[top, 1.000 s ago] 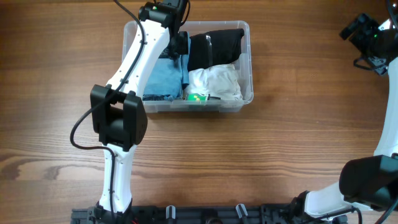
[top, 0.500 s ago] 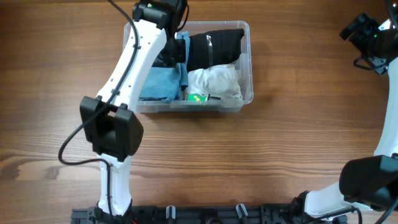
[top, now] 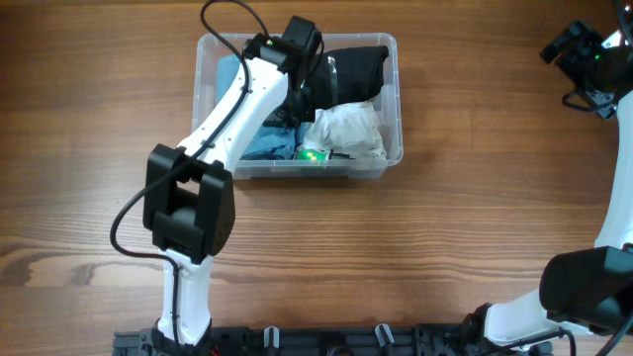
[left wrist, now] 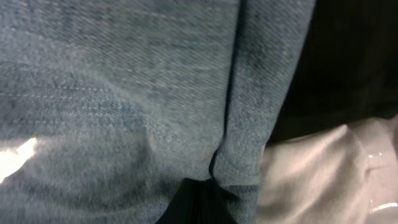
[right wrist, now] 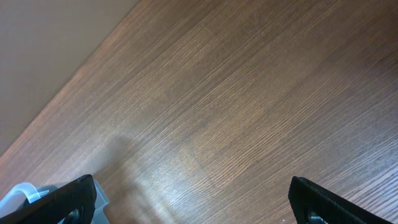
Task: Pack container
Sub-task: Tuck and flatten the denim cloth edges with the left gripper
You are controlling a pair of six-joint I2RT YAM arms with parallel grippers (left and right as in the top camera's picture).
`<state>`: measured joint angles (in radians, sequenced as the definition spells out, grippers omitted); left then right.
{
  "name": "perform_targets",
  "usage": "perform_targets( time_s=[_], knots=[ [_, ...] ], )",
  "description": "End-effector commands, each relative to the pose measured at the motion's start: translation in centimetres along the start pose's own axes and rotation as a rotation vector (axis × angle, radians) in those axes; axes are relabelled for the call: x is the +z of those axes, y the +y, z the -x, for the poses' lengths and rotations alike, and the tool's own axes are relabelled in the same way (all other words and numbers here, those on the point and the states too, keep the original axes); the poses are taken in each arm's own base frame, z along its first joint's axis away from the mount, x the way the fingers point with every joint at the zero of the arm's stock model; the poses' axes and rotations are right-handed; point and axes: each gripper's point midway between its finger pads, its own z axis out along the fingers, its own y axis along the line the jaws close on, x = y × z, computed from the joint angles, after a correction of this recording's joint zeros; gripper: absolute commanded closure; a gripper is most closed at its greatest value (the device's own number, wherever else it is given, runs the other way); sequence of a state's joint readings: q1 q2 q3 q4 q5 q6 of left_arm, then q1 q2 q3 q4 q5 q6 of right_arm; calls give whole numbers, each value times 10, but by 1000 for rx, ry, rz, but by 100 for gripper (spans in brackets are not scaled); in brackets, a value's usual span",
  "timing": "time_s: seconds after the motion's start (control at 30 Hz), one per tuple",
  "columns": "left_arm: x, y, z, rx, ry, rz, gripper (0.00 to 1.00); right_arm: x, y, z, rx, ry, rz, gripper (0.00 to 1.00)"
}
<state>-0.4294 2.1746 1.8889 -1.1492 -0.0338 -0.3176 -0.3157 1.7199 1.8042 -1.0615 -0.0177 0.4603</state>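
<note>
Jaws on the left arm (top: 237, 109) are down inside the container (top: 336, 170). From above they are hidden under the arm's own wrist. The left wrist camera sits so close to the cloth that I cannot tell whether they are open or closed, or whether they hold anything. Only a dark sliver shows at the bottom edge of that view. The rest of it is blue denim (left wrist: 112, 93) with a fold running down it, a black garment (left wrist: 348, 56) at the upper right and a white garment (left wrist: 311, 180) below that.

The container stands on the desk (top: 445, 247) toward the far side, left of centre, with its long axis running side to side. The denim takes up its left half, the black garment the far right part and the white one the near right part. The left wrist hangs over the middle, about where denim meets black cloth.

Jaws on the right arm (top: 584, 49) are spread wide and hold nothing. The dark fingertips (right wrist: 71, 199) sit at opposite lower corners of the right wrist view, with bare wood between them. That arm is off at the far right edge, well apart from the container.

So the left arm is plainly the nearer one, already directly above the load. My guess is that any pressing or tucking of the denim falls to it, working straight down along that seam.
</note>
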Motion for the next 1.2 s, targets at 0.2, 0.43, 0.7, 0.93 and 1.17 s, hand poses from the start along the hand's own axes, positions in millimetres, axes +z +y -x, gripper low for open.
perform_targets(
  time_s=[0.2, 0.43, 0.7, 0.93, 1.17],
  knots=[
    [20, 4, -4, -19, -3, -4, 96, 4, -3, 0, 10, 0, -18, 0],
    [-60, 2, 11, -19, -172, -72, 70, 4, -3, 0, 10, 0, -17, 0],
    [-134, 17, -19, -18, -223, -87, 18, 4, -3, 0, 10, 0, -18, 0],
    [-139, 31, -61, -34, -93, -46, 96, 4, -3, 0, 10, 0, -17, 0],
    [-87, 31, -77, -147, -12, -30, 96, 4, -3, 0, 10, 0, -17, 0]
  ],
)
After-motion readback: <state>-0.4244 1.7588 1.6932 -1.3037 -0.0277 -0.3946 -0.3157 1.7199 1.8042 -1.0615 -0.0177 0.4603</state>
